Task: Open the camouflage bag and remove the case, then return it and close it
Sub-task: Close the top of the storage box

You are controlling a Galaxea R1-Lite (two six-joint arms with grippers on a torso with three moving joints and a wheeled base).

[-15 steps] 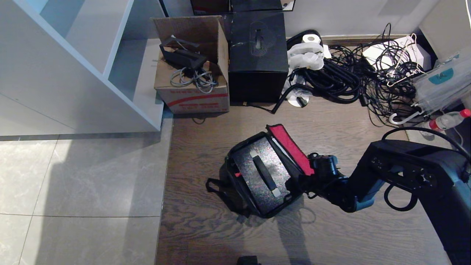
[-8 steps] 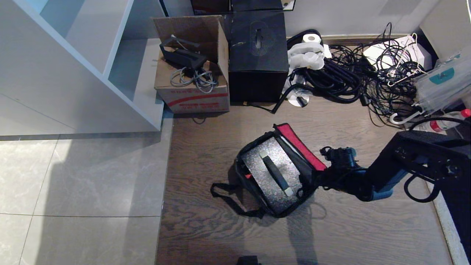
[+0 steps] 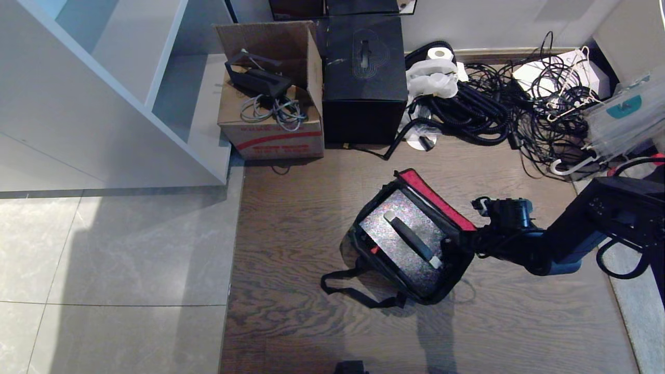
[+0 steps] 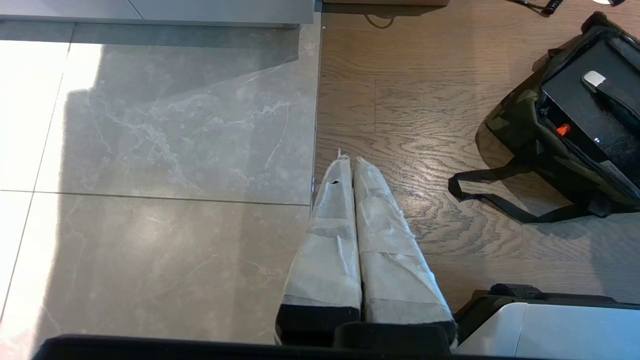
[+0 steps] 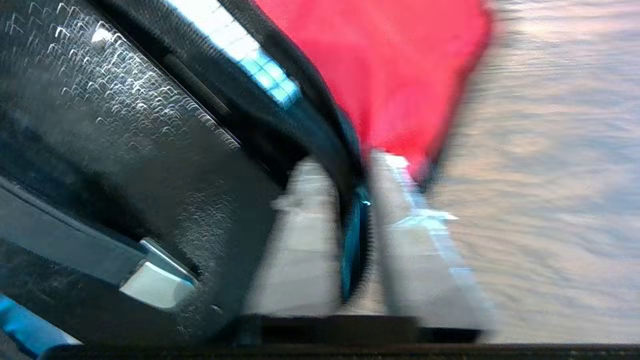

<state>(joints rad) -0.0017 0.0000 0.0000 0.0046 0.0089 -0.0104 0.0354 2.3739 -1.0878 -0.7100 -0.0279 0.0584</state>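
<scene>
- The camouflage bag (image 3: 410, 249) lies on the wooden floor (image 3: 311, 218), in front of the black box (image 3: 364, 78) and the cardboard carton (image 3: 270, 93), with the tangle of cables (image 3: 499, 114) off toward the wall.
- Its lid (image 3: 434, 200), lined in red, stands propped up along the side nearest the right arm, so the bag is unzipped and the case (image 3: 402, 241) inside lies exposed.
- The case is a flat, hard-looking box with a glittery grey top and a dark carry handle (image 3: 413, 240) capped in pale metal at each end.
- The right gripper (image 5: 352, 235) sits at the bag's rim beside the lid; its jaws pinch the dark fabric edge between the two pale padded fingers (image 5: 300, 240).
- The left gripper (image 4: 350, 175) hangs parked over the floor well away from the bag, jaws pressed together on nothing.
- Handling, as I judge it: the bag is soft and will sag and slide on the smooth boards when tugged, and its loose black strap (image 3: 353, 288) may snag.
- The case looks stiff and fairly heavy; its handle is the obvious place to take hold, gripped mid-span so it lifts level.
- The snug fit means it should come straight up, or the bag will lift with it.
</scene>
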